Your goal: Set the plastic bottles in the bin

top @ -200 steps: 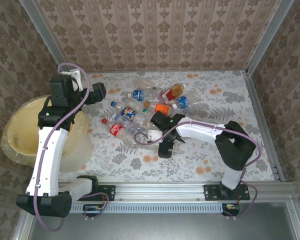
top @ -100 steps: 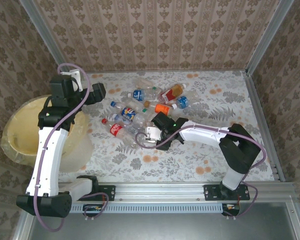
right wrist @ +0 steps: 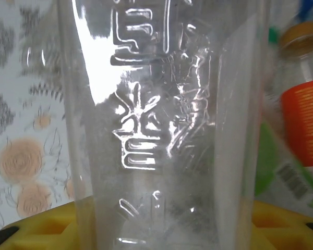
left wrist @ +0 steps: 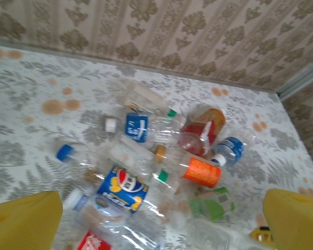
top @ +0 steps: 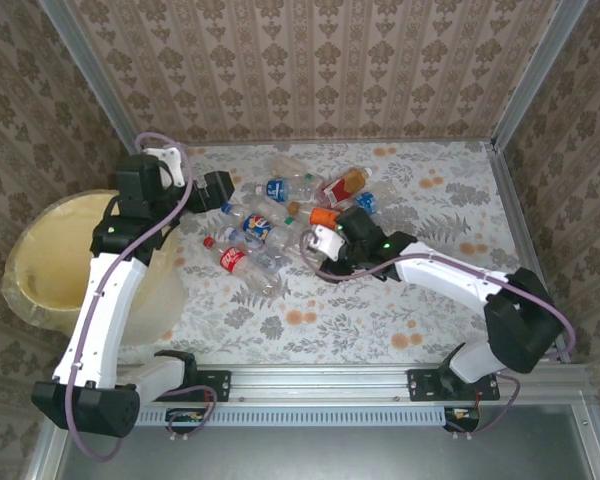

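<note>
Several plastic bottles (top: 280,215) lie in a heap on the floral table, among them a red-label one (top: 235,260) and an orange-label one (top: 325,215). My right gripper (top: 322,246) is at the heap's right side, shut on a clear ribbed bottle (right wrist: 167,130) that stands between its yellow fingers (right wrist: 39,229). My left gripper (top: 220,190) hangs open at the heap's left edge. In the left wrist view its yellow fingertips (left wrist: 26,219) frame a Pepsi-label bottle (left wrist: 122,187) and the orange-label bottle (left wrist: 201,172). The pale-yellow bin (top: 18,262) stands at the far left, partly behind the left arm.
Patterned walls and metal rails (top: 520,220) close the table at the back and right. A green-label bottle (left wrist: 211,205) lies flattened by the heap's near side. Bare floral cloth (top: 420,330) lies in front of the right arm.
My right gripper swung from the heap's near edge into its right side and closed on the clear bottle. The left gripper shifted right, toward the heap, still open.
</note>
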Controlling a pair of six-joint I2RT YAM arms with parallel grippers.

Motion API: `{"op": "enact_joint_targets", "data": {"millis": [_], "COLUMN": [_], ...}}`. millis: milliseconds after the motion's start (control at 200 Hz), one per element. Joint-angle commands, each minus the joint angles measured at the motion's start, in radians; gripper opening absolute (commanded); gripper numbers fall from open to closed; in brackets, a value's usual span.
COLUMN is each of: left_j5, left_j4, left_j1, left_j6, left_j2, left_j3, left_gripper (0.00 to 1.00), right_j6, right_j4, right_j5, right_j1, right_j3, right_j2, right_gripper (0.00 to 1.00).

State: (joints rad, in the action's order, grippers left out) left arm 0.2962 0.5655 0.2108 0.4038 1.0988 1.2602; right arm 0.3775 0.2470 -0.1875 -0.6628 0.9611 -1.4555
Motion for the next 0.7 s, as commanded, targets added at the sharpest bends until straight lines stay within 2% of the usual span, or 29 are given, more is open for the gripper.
{"op": "enact_joint_targets", "data": {"millis": [0, 100, 180, 320, 430, 510, 610, 695], "left_j5": [0.099, 0.21, 0.332, 0.528, 0.558, 0.626, 0.763, 0.891], "left_j4": [-0.11, -0.188, -0.252, -0.337, -0.374, -0.443, -0.517, -0.517], "left_j1": [0.03, 0.065, 0.088, 0.149, 0.189, 0.188, 0.188, 0.193], "left_j6": [0.08, 0.022, -0.049, -0.201, -0.327, -0.34, -0.352, -0.365], "left_j2": [0.019, 0.04, 0.052, 0.07, 0.087, 0.113, 0.144, 0.172], "left_j3": [-0.027, -0.058, -0.074, -0.107, -0.119, -0.115, -0.096, -0.054], "left_gripper": [1.0, 1.0, 1.0, 1.0, 1.0, 1.0, 1.0, 1.0], "right_j6": [-0.185, -0.389, -0.48, -0.541, -0.589, -0.611, -0.65, -0.666], "right_j4": [-0.223, -0.401, -0.498, -0.516, -0.548, -0.555, -0.601, -0.617], "right_j5": [-0.143, -0.304, -0.383, -0.496, -0.612, -0.682, -0.749, -0.792], "right_j1": [0.054, 0.144, 0.18, 0.212, 0.226, 0.227, 0.226, 0.214], "right_j3": [-0.066, -0.122, -0.143, -0.117, -0.086, -0.048, -0.02, 0.008], "right_j2": [0.096, 0.147, 0.18, 0.229, 0.252, 0.253, 0.254, 0.245], "right_gripper": [0.52, 0.52, 0.52, 0.53, 0.53, 0.53, 0.52, 0.52]}}
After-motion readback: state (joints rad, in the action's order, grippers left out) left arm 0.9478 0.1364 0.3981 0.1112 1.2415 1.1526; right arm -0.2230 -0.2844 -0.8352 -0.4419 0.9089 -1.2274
